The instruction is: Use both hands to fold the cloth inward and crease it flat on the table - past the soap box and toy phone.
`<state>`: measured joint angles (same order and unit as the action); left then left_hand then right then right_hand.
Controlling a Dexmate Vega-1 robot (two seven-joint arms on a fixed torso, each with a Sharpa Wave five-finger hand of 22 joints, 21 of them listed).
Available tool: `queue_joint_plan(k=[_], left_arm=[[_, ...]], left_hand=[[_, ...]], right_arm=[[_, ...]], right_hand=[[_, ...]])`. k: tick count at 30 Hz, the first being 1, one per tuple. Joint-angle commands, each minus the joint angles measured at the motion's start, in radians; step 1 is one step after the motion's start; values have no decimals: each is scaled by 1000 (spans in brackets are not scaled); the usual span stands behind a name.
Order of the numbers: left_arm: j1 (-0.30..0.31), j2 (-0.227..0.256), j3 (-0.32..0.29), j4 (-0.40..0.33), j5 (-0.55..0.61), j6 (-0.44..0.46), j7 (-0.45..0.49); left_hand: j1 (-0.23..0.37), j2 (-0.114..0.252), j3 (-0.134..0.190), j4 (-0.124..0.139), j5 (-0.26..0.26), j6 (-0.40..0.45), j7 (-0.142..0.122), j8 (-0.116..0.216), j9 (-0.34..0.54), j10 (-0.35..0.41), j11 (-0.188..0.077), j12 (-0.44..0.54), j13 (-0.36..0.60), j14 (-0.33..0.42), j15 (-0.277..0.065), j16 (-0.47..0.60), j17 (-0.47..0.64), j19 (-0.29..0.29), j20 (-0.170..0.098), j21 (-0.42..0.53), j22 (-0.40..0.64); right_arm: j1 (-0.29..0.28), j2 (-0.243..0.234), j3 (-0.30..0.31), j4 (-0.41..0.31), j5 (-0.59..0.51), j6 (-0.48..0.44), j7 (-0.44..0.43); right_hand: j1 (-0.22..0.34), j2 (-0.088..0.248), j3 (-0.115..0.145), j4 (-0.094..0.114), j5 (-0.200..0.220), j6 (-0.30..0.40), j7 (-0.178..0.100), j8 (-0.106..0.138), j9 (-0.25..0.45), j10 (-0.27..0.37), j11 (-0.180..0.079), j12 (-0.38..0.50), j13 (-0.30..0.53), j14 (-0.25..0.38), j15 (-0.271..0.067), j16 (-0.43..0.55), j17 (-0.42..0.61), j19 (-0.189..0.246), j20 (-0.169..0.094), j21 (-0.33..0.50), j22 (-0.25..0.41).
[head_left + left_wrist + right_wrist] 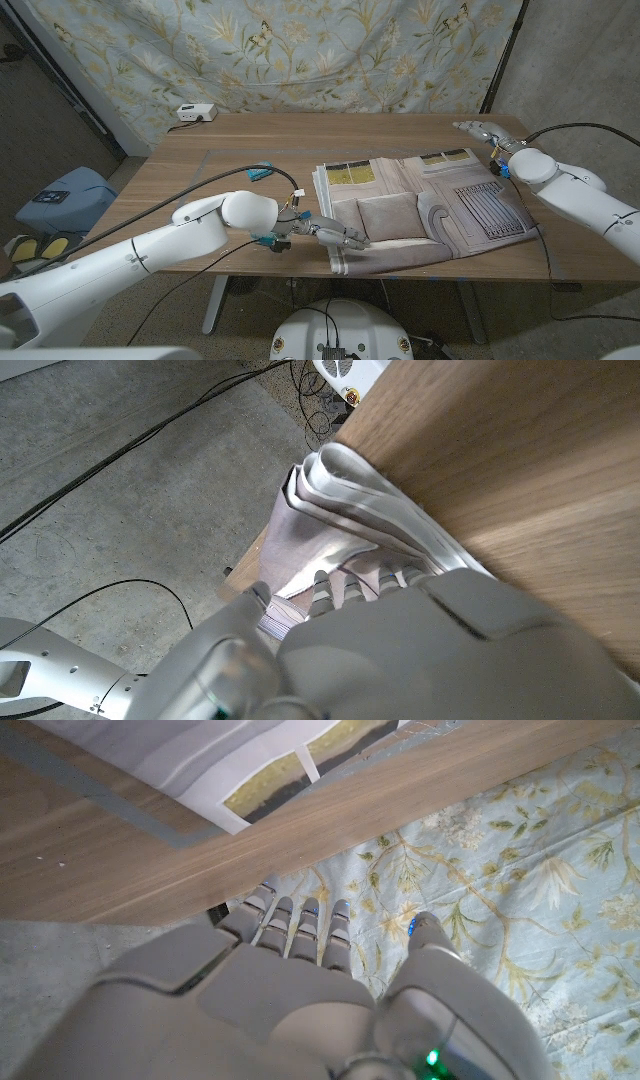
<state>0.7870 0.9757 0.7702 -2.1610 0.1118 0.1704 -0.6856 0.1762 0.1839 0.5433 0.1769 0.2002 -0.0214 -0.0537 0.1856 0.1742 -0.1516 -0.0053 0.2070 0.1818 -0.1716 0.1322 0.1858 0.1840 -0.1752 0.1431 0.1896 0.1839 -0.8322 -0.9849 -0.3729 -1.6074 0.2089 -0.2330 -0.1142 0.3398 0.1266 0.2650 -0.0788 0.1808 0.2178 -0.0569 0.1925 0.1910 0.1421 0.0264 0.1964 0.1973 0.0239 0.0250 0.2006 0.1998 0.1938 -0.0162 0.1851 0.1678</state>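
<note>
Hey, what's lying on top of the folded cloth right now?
The left hand rests on the cloth at its near left corner; its fingers lie on the folded layers. Nothing else sits on it. Whatever lies beneath the cloth is covered.

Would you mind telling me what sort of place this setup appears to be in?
Probably an improvised robot recording space, not a home: a floral sheet hangs as a backdrop behind the wooden table, the floor is bare concrete with loose cables, and a folded cloth lies staged.

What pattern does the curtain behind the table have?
Pale blue curtain with leafy floral print; head view shows it best.
</note>
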Motion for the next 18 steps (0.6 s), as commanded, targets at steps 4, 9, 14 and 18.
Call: queue_joint_plan(k=[4, 9, 14, 18], left_arm=[[-6, -3, 6, -12, -1, 19, -6], [-2, 2, 7, -22, 3, 24, -1], [3, 7, 4, -32, 0, 32, 1], [4, 9, 4, -35, -2, 34, 0]], left_hand=[[-14, 3, 3, 4, 4, 1, 6, 1, 4, 4, -3, 3, -1, -44, 3, 8, 1, -3, 5, 11, 3], [-16, 3, 5, 3, 4, -1, 5, 0, 4, 3, -4, 2, -1, -44, 3, 7, 1, -3, 5, 11, 3], [-18, 3, 7, 2, 4, -3, 5, -1, 4, 2, -4, 1, -1, -45, 3, 7, 1, -3, 4, 11, 3], [-20, 3, 9, 2, 5, -4, 6, -2, 4, 1, -4, 0, -1, -45, 3, 6, 0, -3, 4, 12, 2]], right_arm=[[77, -3, -57, 59, -29, -68, 55], [97, -5, -72, 67, -42, -92, 64], [114, -2, -84, 82, -47, -107, 76], [137, -2, -106, 94, -66, -124, 92]], right_hand=[[13, -3, 5, -8, 3, -9, 1, -2, 1, 6, -7, 6, 4, -6, 4, 1, 1, -7, 3, 2, 2], [16, -4, 5, -13, 3, -10, 2, -1, 2, 12, 19, 8, 4, -5, 4, 2, 1, -7, 4, 3, 2], [19, -4, 6, -17, 3, -6, 7, 1, 2, 18, 20, 10, 3, -1, 4, 4, 0, -6, 2, 3, 2], [21, -4, 7, -20, 3, -7, 9, 1, 2, 18, 18, 10, 3, 0, 3, 4, 0, -5, 2, 4, 2]])
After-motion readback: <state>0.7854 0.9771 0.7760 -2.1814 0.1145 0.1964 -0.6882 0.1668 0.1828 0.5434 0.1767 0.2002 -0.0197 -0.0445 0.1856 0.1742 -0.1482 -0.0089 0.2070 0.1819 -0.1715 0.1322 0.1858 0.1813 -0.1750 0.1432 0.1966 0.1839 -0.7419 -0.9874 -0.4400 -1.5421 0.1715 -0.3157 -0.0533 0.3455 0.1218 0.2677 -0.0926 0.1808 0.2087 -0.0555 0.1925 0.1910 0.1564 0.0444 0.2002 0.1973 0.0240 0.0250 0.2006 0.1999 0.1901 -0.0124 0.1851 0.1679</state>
